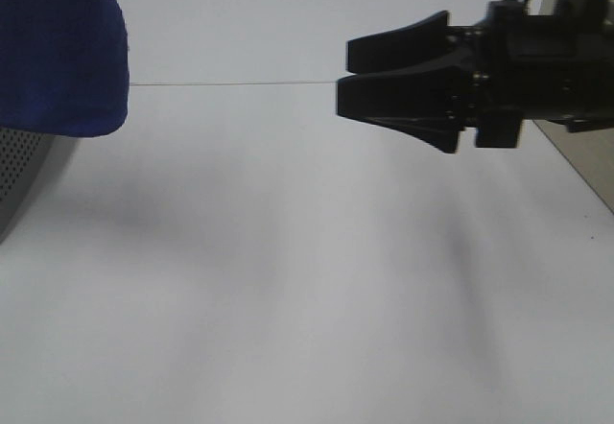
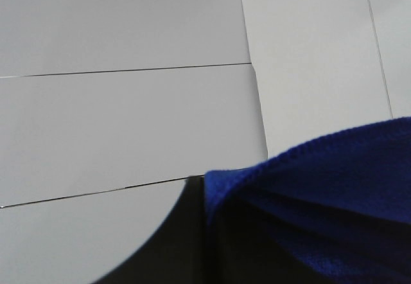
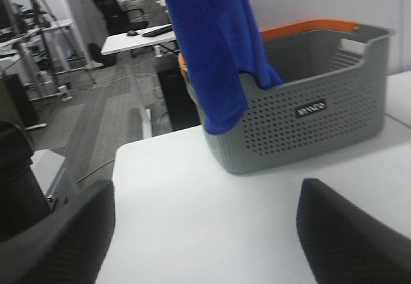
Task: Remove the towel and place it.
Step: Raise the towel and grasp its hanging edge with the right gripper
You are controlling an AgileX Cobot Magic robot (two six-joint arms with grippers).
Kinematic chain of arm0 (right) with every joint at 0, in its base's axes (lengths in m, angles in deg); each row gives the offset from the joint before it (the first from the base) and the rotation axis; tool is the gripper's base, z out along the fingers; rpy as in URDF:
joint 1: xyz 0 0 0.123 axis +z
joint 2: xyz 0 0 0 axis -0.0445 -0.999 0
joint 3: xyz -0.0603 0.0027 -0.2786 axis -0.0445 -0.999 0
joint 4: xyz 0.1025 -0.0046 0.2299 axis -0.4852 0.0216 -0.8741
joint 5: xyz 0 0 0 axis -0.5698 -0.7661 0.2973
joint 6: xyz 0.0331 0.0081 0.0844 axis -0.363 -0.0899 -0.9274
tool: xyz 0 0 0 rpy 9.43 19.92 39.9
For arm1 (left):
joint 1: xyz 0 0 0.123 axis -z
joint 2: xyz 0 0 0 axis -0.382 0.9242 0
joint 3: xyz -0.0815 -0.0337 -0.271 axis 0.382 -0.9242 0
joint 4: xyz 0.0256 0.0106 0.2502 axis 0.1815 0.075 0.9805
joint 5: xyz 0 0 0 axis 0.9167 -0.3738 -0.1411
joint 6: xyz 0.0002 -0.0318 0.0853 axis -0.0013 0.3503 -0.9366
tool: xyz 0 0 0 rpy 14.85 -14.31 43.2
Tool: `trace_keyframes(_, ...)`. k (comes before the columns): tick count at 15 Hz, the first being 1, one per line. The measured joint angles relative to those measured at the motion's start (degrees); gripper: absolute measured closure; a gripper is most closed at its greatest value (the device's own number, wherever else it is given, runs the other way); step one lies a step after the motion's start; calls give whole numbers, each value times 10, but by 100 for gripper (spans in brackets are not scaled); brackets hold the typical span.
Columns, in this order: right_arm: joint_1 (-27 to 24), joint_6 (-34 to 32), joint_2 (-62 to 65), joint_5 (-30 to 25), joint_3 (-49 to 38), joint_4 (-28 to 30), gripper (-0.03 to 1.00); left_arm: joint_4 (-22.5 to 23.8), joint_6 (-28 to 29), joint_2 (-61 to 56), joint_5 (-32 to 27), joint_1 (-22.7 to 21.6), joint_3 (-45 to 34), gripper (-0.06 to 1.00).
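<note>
The royal-blue towel (image 1: 58, 50) hangs at the far left, lifted, with its lower end draping over the rim of the grey basket (image 1: 17, 170). In the right wrist view the towel (image 3: 212, 46) hangs from above the frame down the near corner of the basket (image 3: 302, 110), which has an orange rim. In the left wrist view the towel (image 2: 334, 200) fills the lower corner beside a dark shape, the left gripper's closed fingers, partly in view. My right gripper (image 1: 343, 77) is open and empty above the table, well to the right of the towel, with its tips (image 3: 205, 232) pointing at the basket.
The white table (image 1: 288, 270) spreads under both arms, with a seam line across it. Its right edge shows at the far right (image 1: 585, 175). Beyond the basket the right wrist view shows office desks, chairs and a tripod.
</note>
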Motion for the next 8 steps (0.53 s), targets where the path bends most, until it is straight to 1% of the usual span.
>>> trace_keyframes(1,30,-5,-28,0,38,0,20,-5,1,0,5,0,0,94)
trace_keyframes(3,69,-14,-69,0,91,0,20,-11,1,0,7,0,0,94)
trace_keyframes(4,105,-26,-111,1,156,0,20,-13,1,0,8,0,0,94)
trace_keyframes(5,127,-33,-126,1,186,0,20,-13,1,0,8,0,0,94)
trace_keyframes(6,151,-36,-138,11,212,0,20,-13,2,0,8,0,0,94)
trace_keyframes(8,194,-57,-161,57,261,0,20,-13,2,0,8,0,0,94)
